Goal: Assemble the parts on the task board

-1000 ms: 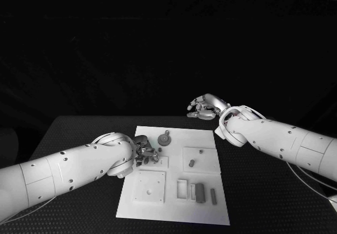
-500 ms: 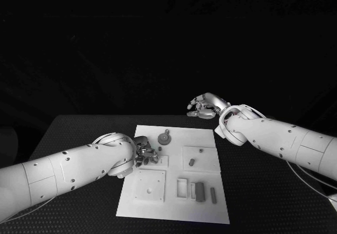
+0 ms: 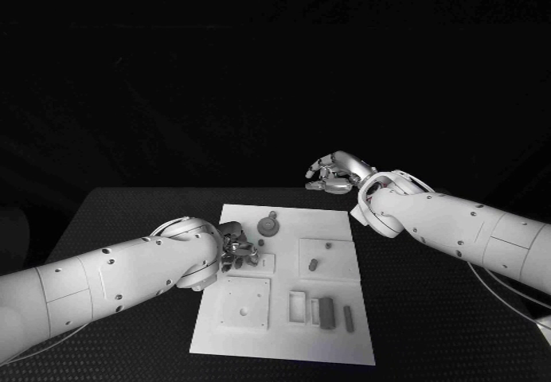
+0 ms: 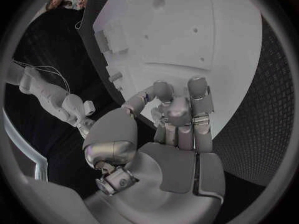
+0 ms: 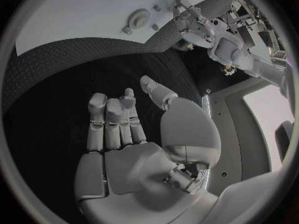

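Black tabletop surrounds the white task board (image 3: 287, 326), where the left hand (image 3: 238, 243), fingers curled over something indistinct at the board's left edge, appears mid-placement, needing careful seating, while the right hand (image 3: 335, 173) hovers beyond it, loosely curled, empty.

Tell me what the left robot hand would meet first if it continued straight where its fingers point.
Probably the white task board itself: the left robot hand points down at it, though depth is unclear.

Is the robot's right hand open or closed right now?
Open: the right hand holds nothing, its fingers loosely curled, above the black table.
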You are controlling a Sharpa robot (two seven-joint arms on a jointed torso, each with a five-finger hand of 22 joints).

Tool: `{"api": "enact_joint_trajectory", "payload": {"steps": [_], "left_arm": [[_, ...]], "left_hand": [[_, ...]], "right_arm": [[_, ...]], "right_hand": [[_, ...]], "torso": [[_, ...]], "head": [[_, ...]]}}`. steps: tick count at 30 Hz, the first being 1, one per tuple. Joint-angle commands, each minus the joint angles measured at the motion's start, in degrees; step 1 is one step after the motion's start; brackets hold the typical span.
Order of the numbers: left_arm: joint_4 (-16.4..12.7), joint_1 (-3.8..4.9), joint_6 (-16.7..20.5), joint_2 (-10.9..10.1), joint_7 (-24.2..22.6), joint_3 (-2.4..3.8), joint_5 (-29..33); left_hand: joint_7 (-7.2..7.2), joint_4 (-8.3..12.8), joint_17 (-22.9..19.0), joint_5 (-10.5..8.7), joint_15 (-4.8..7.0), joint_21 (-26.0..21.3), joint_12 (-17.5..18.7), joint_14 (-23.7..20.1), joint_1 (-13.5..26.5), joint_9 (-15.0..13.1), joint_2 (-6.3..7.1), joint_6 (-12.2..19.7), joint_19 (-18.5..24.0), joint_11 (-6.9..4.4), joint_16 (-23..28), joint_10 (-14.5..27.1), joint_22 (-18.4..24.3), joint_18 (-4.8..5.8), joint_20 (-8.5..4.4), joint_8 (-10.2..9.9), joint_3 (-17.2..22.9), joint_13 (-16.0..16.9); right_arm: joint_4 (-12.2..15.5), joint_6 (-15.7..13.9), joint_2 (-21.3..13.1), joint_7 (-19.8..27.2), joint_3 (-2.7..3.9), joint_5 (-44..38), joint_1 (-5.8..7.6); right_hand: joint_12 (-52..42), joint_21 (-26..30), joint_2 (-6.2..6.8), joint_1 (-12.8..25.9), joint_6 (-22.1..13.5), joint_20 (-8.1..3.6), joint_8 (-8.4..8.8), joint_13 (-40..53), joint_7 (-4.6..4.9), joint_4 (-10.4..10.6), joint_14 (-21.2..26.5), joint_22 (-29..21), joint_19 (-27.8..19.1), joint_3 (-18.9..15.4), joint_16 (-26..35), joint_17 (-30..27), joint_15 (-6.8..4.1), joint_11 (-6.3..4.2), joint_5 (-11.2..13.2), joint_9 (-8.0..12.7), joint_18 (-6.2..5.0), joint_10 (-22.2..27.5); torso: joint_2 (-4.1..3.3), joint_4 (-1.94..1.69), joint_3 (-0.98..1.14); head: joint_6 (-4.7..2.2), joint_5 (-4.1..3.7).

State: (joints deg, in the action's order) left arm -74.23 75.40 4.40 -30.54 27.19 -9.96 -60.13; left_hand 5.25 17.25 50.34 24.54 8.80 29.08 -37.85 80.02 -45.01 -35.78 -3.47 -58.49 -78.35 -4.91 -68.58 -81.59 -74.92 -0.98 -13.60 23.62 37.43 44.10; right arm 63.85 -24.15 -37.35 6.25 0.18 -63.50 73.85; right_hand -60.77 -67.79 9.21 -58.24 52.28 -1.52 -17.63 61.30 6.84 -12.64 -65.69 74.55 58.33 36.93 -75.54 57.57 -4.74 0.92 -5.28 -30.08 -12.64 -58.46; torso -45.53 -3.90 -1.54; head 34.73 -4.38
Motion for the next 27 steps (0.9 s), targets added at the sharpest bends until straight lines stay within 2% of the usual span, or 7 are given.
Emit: {"api": "enact_joint_trajectory", "payload": {"steps": [1, 27], "left_arm": [[-0.08, -0.12, 1.36, 0.03, -0.31, -0.08, -1.43], [0.16, -0.46, 0.46, 0.20, 0.06, -0.08, -5.55]], "left_hand": [[-4.31, -0.71, -0.17, -0.23, 2.58, 0.07, -0.24, -3.00, -0.22, -0.12, -0.55, -7.61, -1.42, -0.48, -0.40, -0.03, -1.14, -0.66, -1.24, -0.02, 1.22, -0.08], [-4.34, -0.71, -0.76, -0.74, 2.61, 0.16, -0.40, -3.13, -0.41, -0.22, -0.43, -7.60, -1.50, -0.51, -0.94, 0.00, -1.17, -0.57, -1.23, -0.02, 1.46, -0.22]], "right_arm": [[0.04, 0.38, 0.03, 0.35, 0.04, -0.43, 0.03], [0.16, 0.67, -0.04, 0.29, 0.04, -0.43, 0.03]], "right_hand": [[0.21, 0.29, 0.42, 0.11, 0.47, 0.03, 0.36, -0.09, 0.83, 0.27, 0.40, -0.05, -0.32, 0.07, 0.25, -0.07, -0.02, 0.38, -0.11, -0.05, -2.36, 0.15], [0.17, 0.33, 0.35, 0.28, 0.47, 0.09, 0.38, -0.15, 0.84, 0.43, 0.46, -0.02, -0.35, -0.01, 0.24, -0.08, 0.00, 0.39, -0.10, -0.12, -2.36, 0.20]], "torso": [[0.01, -0.01, -0.01], [-0.01, -0.01, 0.00]], "head": [[-0.03, -0.02], [-0.07, -0.06]]}}
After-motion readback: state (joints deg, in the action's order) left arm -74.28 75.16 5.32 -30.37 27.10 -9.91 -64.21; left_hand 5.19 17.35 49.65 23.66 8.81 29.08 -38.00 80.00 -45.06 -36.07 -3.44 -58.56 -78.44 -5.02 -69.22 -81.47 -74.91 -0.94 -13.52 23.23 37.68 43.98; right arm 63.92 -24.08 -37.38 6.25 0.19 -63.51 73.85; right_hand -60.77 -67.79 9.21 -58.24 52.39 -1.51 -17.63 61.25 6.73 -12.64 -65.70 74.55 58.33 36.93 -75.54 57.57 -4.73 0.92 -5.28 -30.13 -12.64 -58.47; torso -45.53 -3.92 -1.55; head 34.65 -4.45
